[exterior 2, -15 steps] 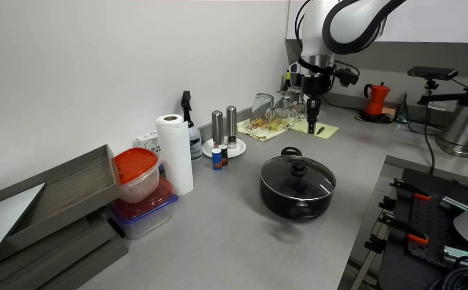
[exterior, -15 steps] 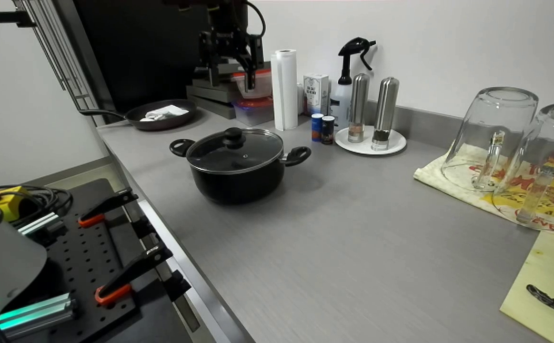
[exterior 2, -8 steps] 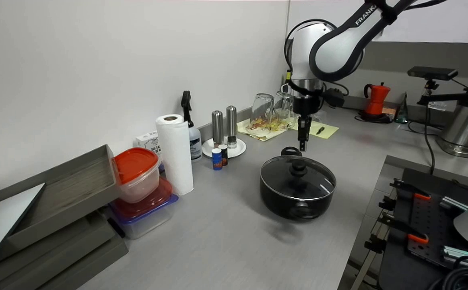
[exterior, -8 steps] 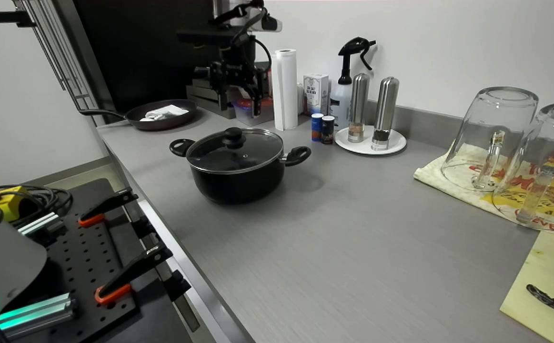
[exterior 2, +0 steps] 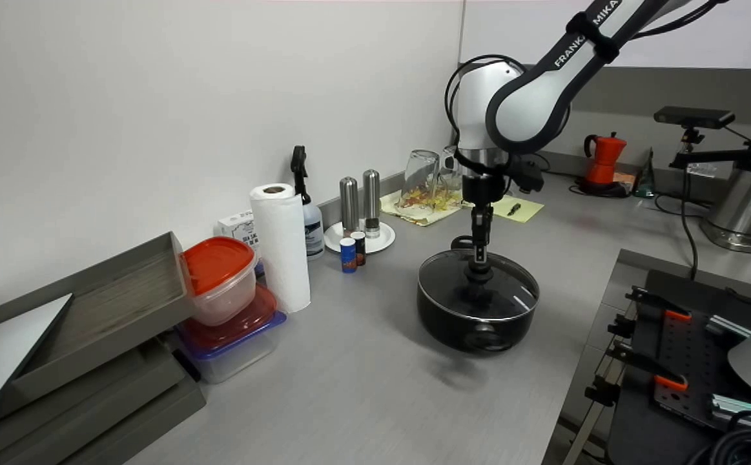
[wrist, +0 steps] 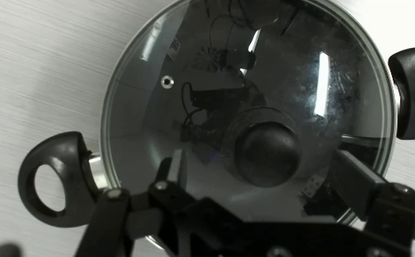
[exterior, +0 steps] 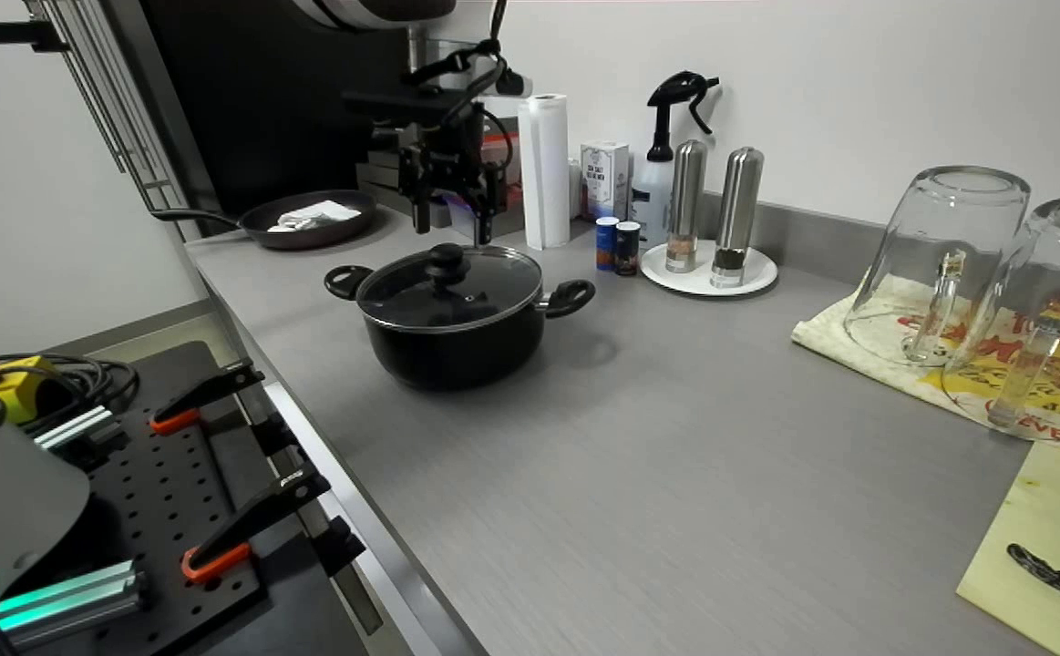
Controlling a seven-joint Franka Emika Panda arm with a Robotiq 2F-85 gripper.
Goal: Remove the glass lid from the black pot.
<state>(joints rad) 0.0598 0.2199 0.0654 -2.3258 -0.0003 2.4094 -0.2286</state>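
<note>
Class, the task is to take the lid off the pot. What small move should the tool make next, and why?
Probably lower the tool slightly. The lid sits on the pot; the wrist view shows its knob between the spread fingers, while in an exterior view the fingertips appear above it.

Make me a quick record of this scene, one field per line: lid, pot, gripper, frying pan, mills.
Glass lid: on the black pot, knob on top
Black pot: upright on the grey counter
Gripper: open, over the lid; fingers flank the knob in the wrist view; contact unclear
Frying pan: crumpled white item inside
Metal mills: two, standing on a white plate
Task status: lid not yet removed
</note>
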